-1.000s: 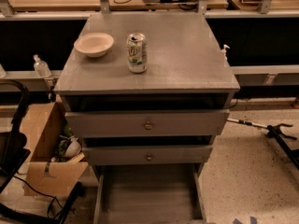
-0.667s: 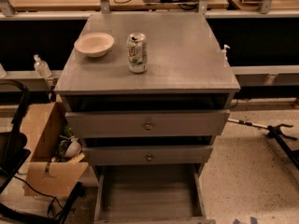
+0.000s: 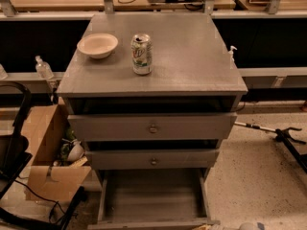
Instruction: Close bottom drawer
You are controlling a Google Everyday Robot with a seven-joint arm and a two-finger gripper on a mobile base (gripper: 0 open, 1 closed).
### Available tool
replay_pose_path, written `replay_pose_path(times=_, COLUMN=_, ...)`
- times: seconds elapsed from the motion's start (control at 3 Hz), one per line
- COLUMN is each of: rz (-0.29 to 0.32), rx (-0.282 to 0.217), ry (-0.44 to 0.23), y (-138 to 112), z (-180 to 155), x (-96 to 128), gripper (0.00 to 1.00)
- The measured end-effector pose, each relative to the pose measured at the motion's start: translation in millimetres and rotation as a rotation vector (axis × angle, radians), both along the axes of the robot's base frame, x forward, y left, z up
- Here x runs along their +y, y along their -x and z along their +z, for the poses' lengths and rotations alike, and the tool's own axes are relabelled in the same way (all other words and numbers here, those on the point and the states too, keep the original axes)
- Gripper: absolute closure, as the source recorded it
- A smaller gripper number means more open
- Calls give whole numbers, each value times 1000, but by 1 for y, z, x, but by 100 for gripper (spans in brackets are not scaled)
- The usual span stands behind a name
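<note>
The grey cabinet [image 3: 153, 75] has three drawers. The bottom drawer [image 3: 153, 195] is pulled far out toward me. Its long flat grey inside is bare, and its slim front panel [image 3: 153, 224] lies along the bottom edge of the view; its knob is cut off. The mid-sized drawer front [image 3: 152, 159] and the tallest drawer front [image 3: 152, 126] above it each stick out a little. My gripper is barely in view, if at all. A small pale shape [image 3: 249, 226] shows at the bottom edge, right of the drawer, and I cannot tell what it is.
A beige bowl [image 3: 97, 45] and a soda can [image 3: 142, 54] stand on the cabinet top. A cardboard box [image 3: 48, 162] with clutter sits on the floor at the left, by a black chair base [image 3: 14, 152]. A black stand [image 3: 283, 138] lies on the floor at the right.
</note>
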State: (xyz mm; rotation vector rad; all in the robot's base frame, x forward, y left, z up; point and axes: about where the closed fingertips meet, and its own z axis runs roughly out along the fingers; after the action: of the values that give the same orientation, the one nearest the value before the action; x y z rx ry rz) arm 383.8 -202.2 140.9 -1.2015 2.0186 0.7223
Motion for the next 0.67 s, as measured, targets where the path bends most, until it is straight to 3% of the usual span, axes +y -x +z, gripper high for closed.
replay_pose_path(times=0.33, rz=0, rx=0, ry=0, y=1, z=0, x=0, gripper=100)
replay_pose_path(times=0.67, rz=2, rx=8, ry=16, y=-26, z=-6, x=5, gripper=100)
